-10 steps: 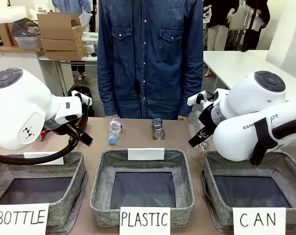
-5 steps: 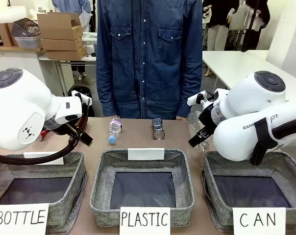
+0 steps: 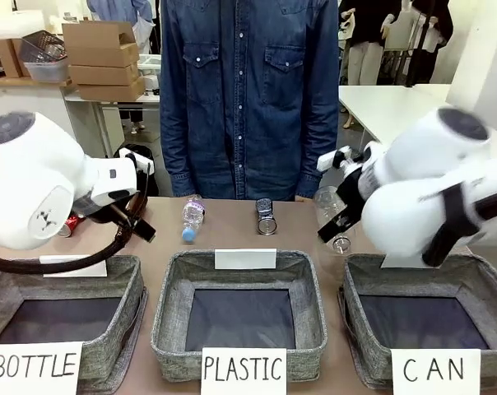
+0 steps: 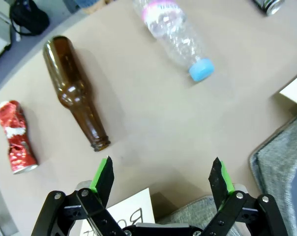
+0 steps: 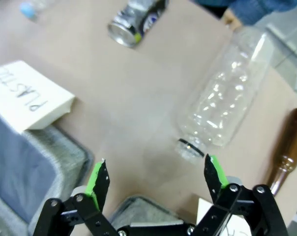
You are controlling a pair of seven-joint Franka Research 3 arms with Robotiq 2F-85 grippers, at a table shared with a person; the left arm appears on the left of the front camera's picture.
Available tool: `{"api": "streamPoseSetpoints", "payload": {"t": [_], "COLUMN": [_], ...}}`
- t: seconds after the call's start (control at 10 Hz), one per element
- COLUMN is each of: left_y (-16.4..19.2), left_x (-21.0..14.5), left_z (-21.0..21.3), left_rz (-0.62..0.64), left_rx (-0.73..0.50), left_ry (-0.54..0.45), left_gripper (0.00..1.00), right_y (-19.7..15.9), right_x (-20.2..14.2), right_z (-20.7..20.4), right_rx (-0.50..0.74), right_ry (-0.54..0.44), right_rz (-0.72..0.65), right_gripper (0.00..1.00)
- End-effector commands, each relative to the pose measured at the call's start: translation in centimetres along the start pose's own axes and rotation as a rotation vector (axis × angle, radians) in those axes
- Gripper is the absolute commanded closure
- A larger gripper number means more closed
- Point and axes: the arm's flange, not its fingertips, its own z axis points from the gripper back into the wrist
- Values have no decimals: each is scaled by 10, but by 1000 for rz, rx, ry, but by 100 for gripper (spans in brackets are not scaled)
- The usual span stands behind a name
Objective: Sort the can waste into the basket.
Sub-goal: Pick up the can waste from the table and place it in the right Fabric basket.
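Three grey baskets stand in a row along the near edge: BOTTLE basket (image 3: 130, 284) left, PLASTIC basket (image 3: 168, 288) middle, the CAN basket (image 3: 352, 288) right. Each shows only its dark bottom.

On the table (image 3: 228, 237) beyond them lie six things. There are two cans: the red can (image 4: 14, 138) at the far left and the silver can (image 3: 267, 216) in the far middle, both well apart from the CAN basket. There are also two brown bottles (image 4: 72, 93) (image 5: 285, 145) and two clear plastic bottles (image 3: 192, 219) (image 5: 221, 93).

The left gripper (image 4: 162, 168) and the right gripper (image 5: 156, 169) hang above the table with jaws spread wide, holding nothing.
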Motion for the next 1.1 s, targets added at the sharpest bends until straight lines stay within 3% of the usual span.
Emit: {"api": "streamPoseSetpoints", "payload": {"t": [0.0, 0.2, 0.3, 0.4, 0.5, 0.6, 0.7, 0.8, 0.9, 1.0], "left_y": [-1, -24, -34, 1, 1, -7, 2, 17, 33, 49], "left_x": [-33, -71, -78, 32, 32, 30, 34, 28, 18, 8], "left_z": [107, 165, 164, 131, 131, 181, 177, 178, 176, 169], "left_rz": [-70, -138, -196, -91, -91, -138, -168, -203, -271, -192], "left_rx": [-11, 28, 32, 37, 37, 44, -271, -534, -758, -812], "left_ry": [-115, -228, -260, -182, -182, -240, -55, 88, 98, 108], "left_gripper": [0, 0, 0, 0, 0, 0, 0, 0, 0, 0], "right_y": [-21, -11, -6, -17, -17, -18, -21, -33, -51, -69], "right_x": [-8, -29, -35, 3, 3, -5, -7, -12, -23, -38], "right_z": [117, 173, 169, 150, 150, 193, 185, 189, 194, 194], "right_rx": [91, 30, -50, 72, 72, 27, 126, 276, 615, 769], "right_ry": [-70, -139, -169, -119, -119, -165, -111, -80, -69, -32], "right_rz": [-76, -59, -54, -75, -75, -65, -153, -344, -524, -707], "right_gripper": [0, 0, 0, 0, 0, 0, 0, 0, 0, 0]}}
